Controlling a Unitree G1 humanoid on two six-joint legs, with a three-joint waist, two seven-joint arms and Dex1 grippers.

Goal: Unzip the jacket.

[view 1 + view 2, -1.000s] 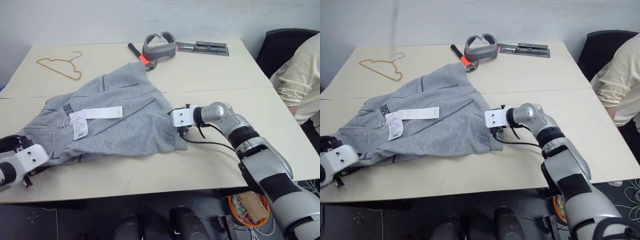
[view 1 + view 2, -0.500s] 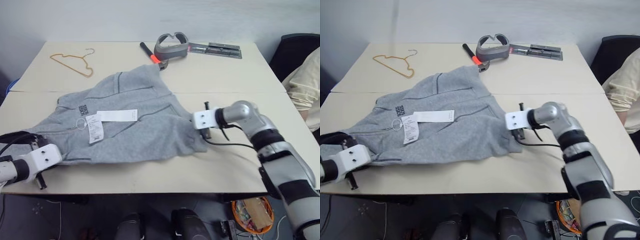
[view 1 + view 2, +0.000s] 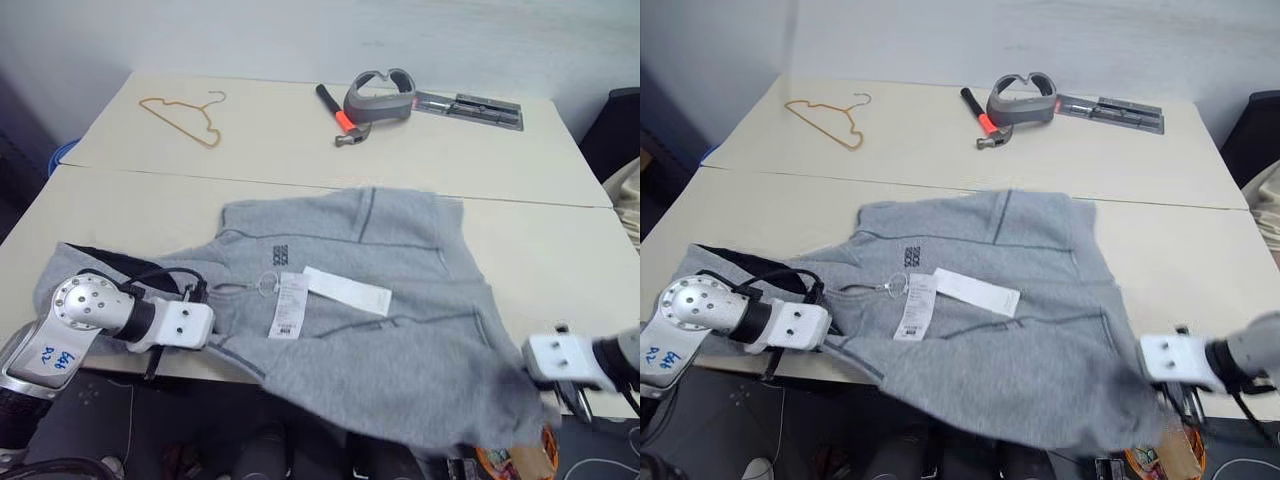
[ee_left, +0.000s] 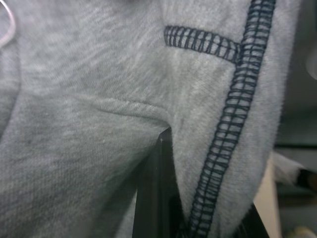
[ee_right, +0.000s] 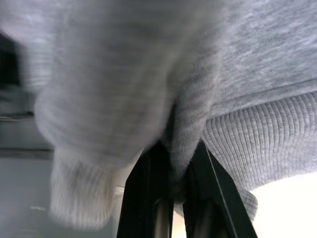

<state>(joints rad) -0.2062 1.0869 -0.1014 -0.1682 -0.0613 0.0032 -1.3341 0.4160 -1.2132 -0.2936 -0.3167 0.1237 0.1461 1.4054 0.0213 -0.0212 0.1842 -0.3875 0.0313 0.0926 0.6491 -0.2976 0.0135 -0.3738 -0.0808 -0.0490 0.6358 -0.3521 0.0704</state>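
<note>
The light grey jacket (image 3: 390,330) lies spread over the near half of the table (image 3: 290,150), and its lower part hangs over the front edge. Its black logo (image 3: 280,252) and white tags (image 3: 330,295) face up, and black lining (image 3: 110,262) shows at the near left. My left gripper (image 3: 190,330) is at the jacket's near edge, left of the middle; the left wrist view shows it shut, pinching fleece beside a dark seam (image 4: 237,99). At the near right, my right gripper (image 3: 562,375) is shut on a fold of fleece (image 5: 181,124) near the ribbed hem (image 5: 267,139).
At the far side of the table lie a wire hanger (image 3: 180,112), a hammer (image 3: 340,115), a grey headset (image 3: 378,93) and a flat tool pack (image 3: 470,105). A person's sleeve (image 3: 628,205) and a dark chair (image 3: 622,125) are at the right edge.
The camera has shifted. Both grippers have dragged the jacket toward the near edge, and it has turned and now hangs over that edge. The right gripper pulled back and right; the left moved right.
</note>
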